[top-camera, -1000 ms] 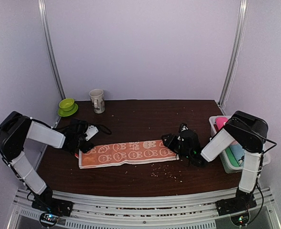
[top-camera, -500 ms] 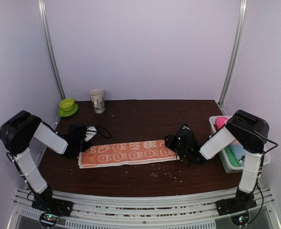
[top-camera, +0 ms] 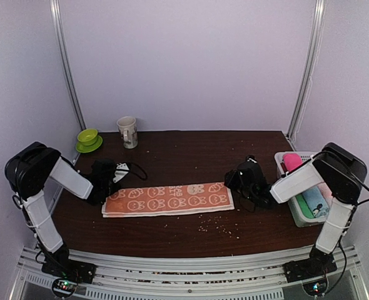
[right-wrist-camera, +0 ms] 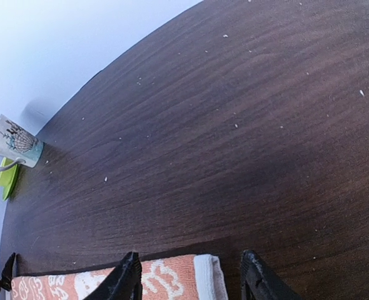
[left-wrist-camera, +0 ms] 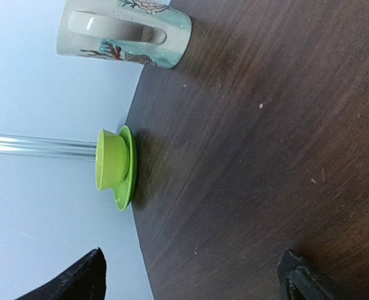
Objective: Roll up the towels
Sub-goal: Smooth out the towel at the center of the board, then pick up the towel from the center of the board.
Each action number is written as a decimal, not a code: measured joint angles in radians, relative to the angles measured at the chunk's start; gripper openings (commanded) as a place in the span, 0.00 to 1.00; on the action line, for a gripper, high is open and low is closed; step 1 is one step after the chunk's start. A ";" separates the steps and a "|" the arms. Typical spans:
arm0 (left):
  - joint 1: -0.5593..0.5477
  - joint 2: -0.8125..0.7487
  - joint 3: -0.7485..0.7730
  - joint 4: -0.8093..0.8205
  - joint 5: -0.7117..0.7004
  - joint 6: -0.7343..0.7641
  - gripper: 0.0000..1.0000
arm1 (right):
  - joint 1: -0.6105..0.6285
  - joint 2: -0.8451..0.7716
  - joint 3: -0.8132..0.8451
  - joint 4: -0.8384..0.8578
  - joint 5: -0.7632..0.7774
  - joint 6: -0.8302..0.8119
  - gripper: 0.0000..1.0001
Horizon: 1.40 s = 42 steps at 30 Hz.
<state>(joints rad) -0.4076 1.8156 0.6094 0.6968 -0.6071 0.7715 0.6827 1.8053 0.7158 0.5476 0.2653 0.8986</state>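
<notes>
Flanking towel (top-camera: 169, 200) | left arm (top-camera: 72, 178), right arm (top-camera: 294, 181) low | jaws apart

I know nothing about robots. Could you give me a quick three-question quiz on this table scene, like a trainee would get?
1. True or false: the orange bunny towel is already rolled up.
2. What stands beside the mug? A) a green cup on a saucer B) a bottle C) a spoon
3. Fill in: the white basket sits on the ___ arm's side of the table.
Key: 1 false, it lies flat; 2 A; 3 right.
</notes>
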 measured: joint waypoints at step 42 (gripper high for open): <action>0.030 -0.790 -0.121 -0.534 0.350 -0.126 0.98 | -0.015 -0.145 -0.020 -0.412 -0.253 -0.183 0.50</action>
<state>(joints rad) -0.3775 1.0260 0.4889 0.1623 -0.2573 0.6460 0.6674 1.6608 0.6960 0.1360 0.0124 0.7151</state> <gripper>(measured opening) 0.978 0.522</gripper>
